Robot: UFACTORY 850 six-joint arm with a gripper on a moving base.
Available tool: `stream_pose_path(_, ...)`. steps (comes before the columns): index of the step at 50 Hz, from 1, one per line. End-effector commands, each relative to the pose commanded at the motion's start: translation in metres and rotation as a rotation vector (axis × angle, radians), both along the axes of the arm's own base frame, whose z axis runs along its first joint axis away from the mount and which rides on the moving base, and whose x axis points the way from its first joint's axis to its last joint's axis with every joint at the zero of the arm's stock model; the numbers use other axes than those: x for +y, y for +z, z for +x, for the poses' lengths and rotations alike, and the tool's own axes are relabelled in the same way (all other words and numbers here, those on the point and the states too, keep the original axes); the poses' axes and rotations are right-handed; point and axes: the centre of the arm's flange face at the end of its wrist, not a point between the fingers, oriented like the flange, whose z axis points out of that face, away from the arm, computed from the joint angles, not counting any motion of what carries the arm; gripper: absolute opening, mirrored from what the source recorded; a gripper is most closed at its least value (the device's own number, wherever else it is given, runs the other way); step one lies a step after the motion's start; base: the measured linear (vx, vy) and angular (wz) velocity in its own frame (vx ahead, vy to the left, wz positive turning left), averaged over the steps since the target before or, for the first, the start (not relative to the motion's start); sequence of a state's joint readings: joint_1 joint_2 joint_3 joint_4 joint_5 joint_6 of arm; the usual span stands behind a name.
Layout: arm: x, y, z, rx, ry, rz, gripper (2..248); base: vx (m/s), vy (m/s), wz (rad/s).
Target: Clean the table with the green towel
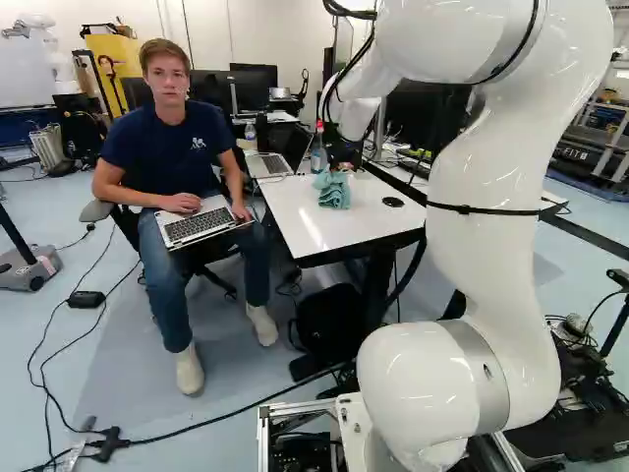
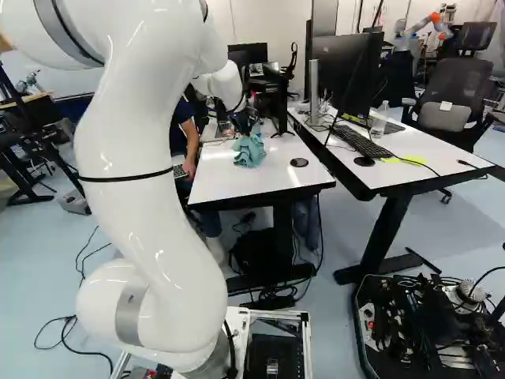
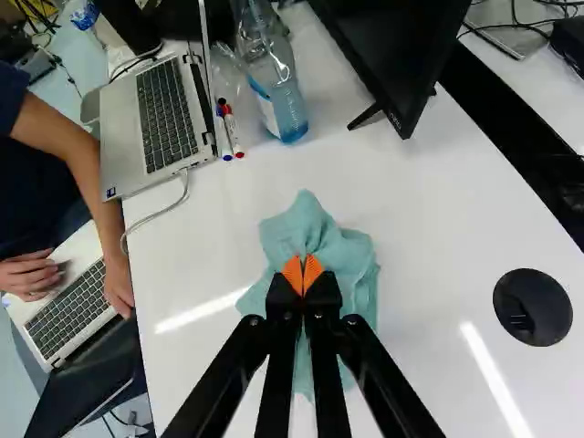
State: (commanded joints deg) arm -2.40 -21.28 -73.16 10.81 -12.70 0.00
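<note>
The fingers (image 3: pixel 292 274) pinch the bunched towel (image 3: pixel 308 226) on the worktop (image 3: pixel 438 219), left of the black disc (image 3: pixel 538 297). Gripping looks done; wiping seems left, though I can't tell how much.

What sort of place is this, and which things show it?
Probably a robotics lab: a white robot arm up close, another robot farther back, and a monitor and keyboard.

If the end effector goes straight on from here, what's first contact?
The green towel, already at the end effector's tips; then probably the white tabletop beneath. Remaining depth unclear.
</note>
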Motion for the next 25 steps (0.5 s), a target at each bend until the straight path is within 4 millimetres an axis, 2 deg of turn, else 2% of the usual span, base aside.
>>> stream_pose_path(25, -0.002, -0.003, 0.041, -0.026, 0.0, -0.001, 22, 0.0, 0.0, 0.0)
